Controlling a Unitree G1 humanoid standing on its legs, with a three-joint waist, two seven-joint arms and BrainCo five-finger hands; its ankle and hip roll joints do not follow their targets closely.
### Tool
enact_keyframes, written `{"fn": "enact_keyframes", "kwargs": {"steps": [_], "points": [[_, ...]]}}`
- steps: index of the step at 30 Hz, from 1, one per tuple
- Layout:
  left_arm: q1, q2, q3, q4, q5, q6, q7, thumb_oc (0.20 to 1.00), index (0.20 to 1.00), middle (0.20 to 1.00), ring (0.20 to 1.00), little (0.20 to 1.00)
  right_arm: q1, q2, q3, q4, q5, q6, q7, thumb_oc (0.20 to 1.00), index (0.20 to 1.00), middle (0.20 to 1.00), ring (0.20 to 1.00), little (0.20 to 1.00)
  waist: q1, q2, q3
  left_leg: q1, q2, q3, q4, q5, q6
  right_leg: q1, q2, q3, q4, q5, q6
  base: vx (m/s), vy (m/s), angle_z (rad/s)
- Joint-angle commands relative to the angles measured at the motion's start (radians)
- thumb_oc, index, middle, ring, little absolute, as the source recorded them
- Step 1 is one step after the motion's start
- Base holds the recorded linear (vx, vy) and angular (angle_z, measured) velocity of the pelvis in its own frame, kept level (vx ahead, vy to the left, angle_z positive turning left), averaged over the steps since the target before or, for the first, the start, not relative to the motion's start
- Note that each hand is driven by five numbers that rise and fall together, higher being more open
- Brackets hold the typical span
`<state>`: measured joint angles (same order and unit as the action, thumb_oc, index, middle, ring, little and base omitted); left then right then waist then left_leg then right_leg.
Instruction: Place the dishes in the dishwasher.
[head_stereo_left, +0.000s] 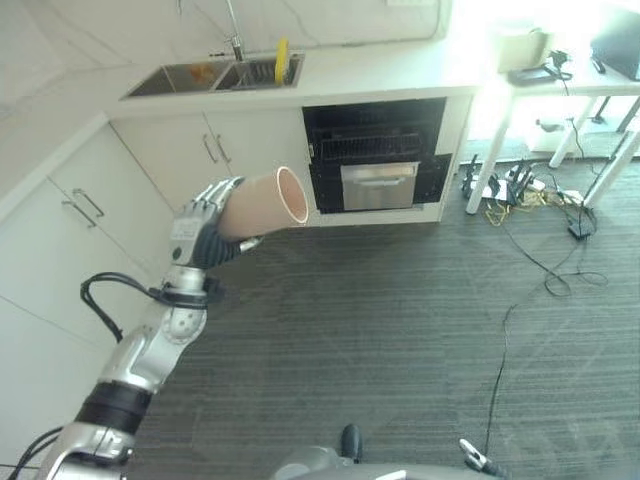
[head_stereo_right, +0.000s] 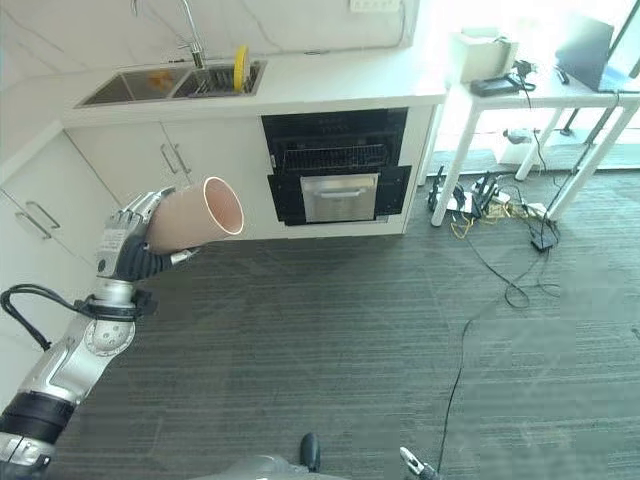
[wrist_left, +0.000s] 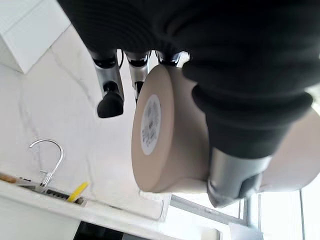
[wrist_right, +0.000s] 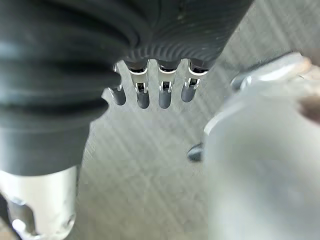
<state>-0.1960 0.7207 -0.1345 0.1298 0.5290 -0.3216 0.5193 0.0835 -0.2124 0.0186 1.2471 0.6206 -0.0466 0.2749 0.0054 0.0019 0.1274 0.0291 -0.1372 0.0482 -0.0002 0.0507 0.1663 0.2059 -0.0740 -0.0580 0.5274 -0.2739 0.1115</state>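
Observation:
My left hand (head_stereo_left: 200, 235) is raised in front of the white cabinets, shut on a tan cup (head_stereo_left: 262, 203). The cup lies on its side with its open mouth towards the dishwasher. In the left wrist view the cup's base (wrist_left: 152, 120) carries a white sticker, with the fingers (wrist_left: 111, 102) over it and the thumb below. The dishwasher (head_stereo_left: 375, 150) sits under the counter across the floor, a dark opening with a wire rack and a silver panel showing. My right hand (wrist_right: 165, 95) hangs over the grey carpet, fingers relaxed and holding nothing.
A double sink (head_stereo_left: 215, 75) with a tap and a yellow item (head_stereo_left: 281, 60) is set in the counter left of the dishwasher. White cabinets (head_stereo_left: 60, 230) run along the left. A white table (head_stereo_left: 560, 85) and loose cables (head_stereo_left: 530, 190) stand at the right.

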Motion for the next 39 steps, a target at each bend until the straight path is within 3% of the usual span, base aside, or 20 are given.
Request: {"fn": "enact_keyframes", "kwargs": {"steps": [1,3,4,6,7,8,11,15,18,19,20,22,25,26,28,29,32,34,37,39], "points": [[-0.03,0.056,0.006,-0.051,-0.022,-0.003,0.016,0.2,0.2,0.2,0.2,0.2,-0.014,-0.022,-0.04,-0.025,0.016,-0.05,-0.023,1.0,1.0,1.0,1.0,1.0,0.014,0.045,-0.043,-0.067,0.122,0.031,0.068,-0.082,-0.112,-0.135,0.027,0.02,0.085,0.193,0.053,0.17,0.208,0.36],[-0.022,0.063,0.01,-0.043,-0.034,0.002,0.016,0.2,0.2,0.2,0.2,0.2,-0.006,-0.018,-0.041,-0.023,0.007,-0.053,-0.025,1.0,1.0,1.0,1.0,1.0,0.01,0.052,-0.039,-0.024,0.118,0.037,0.062,-0.098,-0.105,-0.236,0.001,-0.023,0.186,0.241,0.043,0.2,0.16,0.03],[-0.013,0.058,0.014,-0.041,-0.03,0.006,0.023,0.2,0.2,0.2,0.2,0.2,-0.005,-0.019,-0.037,-0.023,0.008,-0.052,-0.025,1.0,1.0,1.0,1.0,1.0,0.008,0.054,-0.032,0.0,0.117,0.047,0.057,-0.106,-0.107,-0.288,-0.03,-0.068,0.131,0.221,0.027,0.19,0.048,-0.23],[-0.014,0.057,0.008,-0.039,-0.029,0.007,0.029,0.2,0.2,0.2,0.2,0.2,-0.005,-0.025,-0.037,-0.026,0.022,-0.05,-0.032,1.0,1.0,1.0,1.0,1.0,-0.011,0.047,-0.021,0.035,0.107,0.044,0.042,-0.12,-0.113,-0.31,-0.046,-0.098,-0.013,0.21,0.019,0.22,-0.06,-0.42],[-0.019,0.055,0.004,-0.034,-0.026,0.005,0.033,0.2,0.2,0.2,0.2,0.2,-0.006,-0.029,-0.04,-0.025,0.032,-0.048,-0.031,1.0,1.0,1.0,1.0,1.0,-0.021,0.036,-0.015,0.053,0.096,0.036,0.036,-0.133,-0.117,-0.324,-0.072,-0.104,-0.127,0.238,0.025,0.43,-0.311,-0.11],[-0.022,0.05,0.006,-0.043,-0.016,0.019,0.037,0.2,0.2,0.2,0.2,0.2,-0.021,-0.037,-0.05,-0.025,0.042,-0.03,-0.034,1.0,1.0,1.0,1.0,1.0,-0.045,0.006,0.008,0.1,0.083,0.026,0.029,-0.185,-0.13,-0.349,-0.154,-0.106,-0.365,0.373,0.077,0.43,-0.341,0.33],[-0.014,0.053,0.016,-0.063,-0.019,0.035,0.034,0.2,0.2,0.2,0.2,0.2,-0.038,-0.038,-0.063,-0.02,0.025,-0.021,-0.042,1.0,1.0,1.0,1.0,1.0,-0.054,-0.001,0.019,0.139,0.09,0.028,0.018,-0.22,-0.132,-0.379,-0.194,-0.112,-0.45,0.46,0.109,0.38,-0.271,0.32],[0.031,0.043,0.053,-0.091,-0.023,0.039,0.015,0.2,0.2,0.2,0.2,0.2,-0.041,-0.028,-0.058,-0.03,0.017,-0.015,-0.053,1.0,1.0,1.0,1.0,1.0,-0.052,-0.001,-0.003,0.148,0.133,0.049,0.056,-0.248,-0.139,-0.343,-0.155,-0.118,-0.421,0.389,0.099,0.28,-0.289,0.12],[0.062,0.029,0.064,-0.114,-0.04,0.048,0.037,0.2,0.2,0.2,0.2,0.2,-0.05,-0.043,-0.04,-0.065,0.036,-0.007,-0.073,1.0,1.0,1.0,1.0,1.0,-0.063,0.006,-0.021,0.181,0.193,0.049,0.107,-0.273,-0.174,-0.337,-0.104,-0.107,-0.37,0.31,0.056,0.34,-0.307,0.05],[0.073,0.022,0.069,-0.116,-0.042,0.047,0.044,0.2,0.2,0.2,0.2,0.2,-0.054,-0.053,-0.034,-0.062,0.045,-0.007,-0.069,1.0,1.0,1.0,1.0,1.0,-0.062,0.005,-0.022,0.175,0.211,0.047,0.148,-0.264,-0.188,-0.327,-0.088,-0.106,-0.359,0.291,0.036,0.26,-0.263,0.05],[0.083,0.015,0.075,-0.123,-0.042,0.047,0.045,0.2,0.2,0.2,0.2,0.2,-0.055,-0.062,-0.033,-0.061,0.052,-0.008,-0.065,1.0,1.0,1.0,1.0,1.0,-0.055,0.003,-0.019,0.146,0.23,0.038,0.217,-0.222,-0.201,-0.307,-0.068,-0.104,-0.354,0.269,0.012,0.26,-0.314,0.04],[0.097,0.008,0.083,-0.13,-0.038,0.04,0.045,0.2,0.2,0.2,0.2,0.2,-0.052,-0.079,-0.036,-0.05,0.044,-0.028,-0.039,1.0,1.0,1.0,1.0,1.0,-0.041,-0.011,-0.007,0.041,0.248,0.03,0.433,-0.15,-0.212,-0.259,-0.043,-0.106,-0.346,0.23,-0.035,0.25,-0.343,-0.04],[0.091,0.007,0.078,-0.133,-0.047,0.033,0.038,0.2,0.2,0.2,0.2,0.2,-0.051,-0.09,-0.045,-0.038,0.047,-0.05,-0.038,1.0,1.0,1.0,1.0,1.0,-0.028,-0.016,0.01,-0.064,0.257,0.055,0.546,-0.129,-0.216,-0.215,-0.036,-0.121,-0.344,0.205,-0.058,0.18,-0.153,-0.07],[0.085,0.004,0.073,-0.132,-0.047,0.03,0.036,0.2,0.2,0.2,0.2,0.2,-0.051,-0.094,-0.055,-0.034,0.054,-0.051,-0.041,1.0,1.0,1.0,1.0,1.0,-0.023,-0.011,0.016,-0.083,0.248,0.058,0.528,-0.135,-0.214,-0.2,-0.031,-0.128,-0.345,0.196,-0.059,0.2,-0.004,-0.09],[0.076,0.002,0.065,-0.131,-0.044,0.025,0.034,0.2,0.2,0.2,0.2,0.2,-0.055,-0.096,-0.072,-0.026,0.058,-0.044,-0.047,1.0,1.0,1.0,1.0,1.0,-0.018,0.009,0.021,-0.068,0.251,0.087,0.372,-0.116,-0.225,-0.164,-0.008,-0.144,-0.358,0.172,-0.051,0.33,0.158,-0.12],[0.058,-0.005,0.047,-0.132,-0.04,0.037,0.043,0.2,0.2,0.2,0.2,0.2,-0.059,-0.1,-0.076,-0.023,0.065,-0.034,-0.057,1.0,1.0,1.0,1.0,1.0,-0.012,0.031,0.022,-0.071,0.274,0.084,0.163,-0.049,-0.257,-0.127,0.013,-0.14,-0.382,0.15,-0.041,0.4,0.306,-0.14],[0.049,-0.013,0.03,-0.125,-0.035,0.048,0.065,0.2,0.2,0.2,0.2,0.2,-0.048,-0.107,-0.088,-0.024,0.073,-0.027,-0.056,1.0,1.0,1.0,1.0,1.0,-0.003,0.051,0.024,-0.068,0.318,0.069,-0.015,0.069,-0.306,-0.071,0.017,-0.126,-0.419,0.129,-0.035,0.31,0.285,-0.05],[0.044,-0.015,0.03,-0.116,-0.038,0.045,0.07,0.2,0.2,0.2,0.2,0.2,-0.038,-0.111,-0.099,-0.016,0.07,-0.037,-0.047,1.0,1.0,1.0,1.0,1.0,-0.011,0.057,0.023,-0.065,0.338,0.087,-0.026,0.081,-0.311,-0.061,0.006,-0.129,-0.424,0.124,-0.031,0.21,0.331,-0.46],[0.042,-0.01,0.039,-0.094,-0.052,0.023,0.07,0.2,0.2,0.2,0.2,0.2,-0.028,-0.112,-0.111,-0.014,0.065,-0.051,-0.053,1.0,1.0,1.0,1.0,1.0,-0.025,0.064,0.018,-0.05,0.341,0.099,0.008,0.038,-0.306,-0.064,-0.037,-0.136,-0.404,0.118,-0.01,0.23,0.422,-0.42],[0.026,-0.006,0.028,-0.085,-0.056,0.019,0.06,0.2,0.2,0.2,0.2,0.2,-0.018,-0.103,-0.135,-0.018,0.084,-0.049,-0.058,1.0,1.0,1.0,1.0,1.0,-0.027,0.057,0.013,-0.046,0.321,0.113,0.034,0.01,-0.297,-0.05,-0.081,-0.151,-0.4,0.127,0.02,0.24,0.447,-0.16]]}}
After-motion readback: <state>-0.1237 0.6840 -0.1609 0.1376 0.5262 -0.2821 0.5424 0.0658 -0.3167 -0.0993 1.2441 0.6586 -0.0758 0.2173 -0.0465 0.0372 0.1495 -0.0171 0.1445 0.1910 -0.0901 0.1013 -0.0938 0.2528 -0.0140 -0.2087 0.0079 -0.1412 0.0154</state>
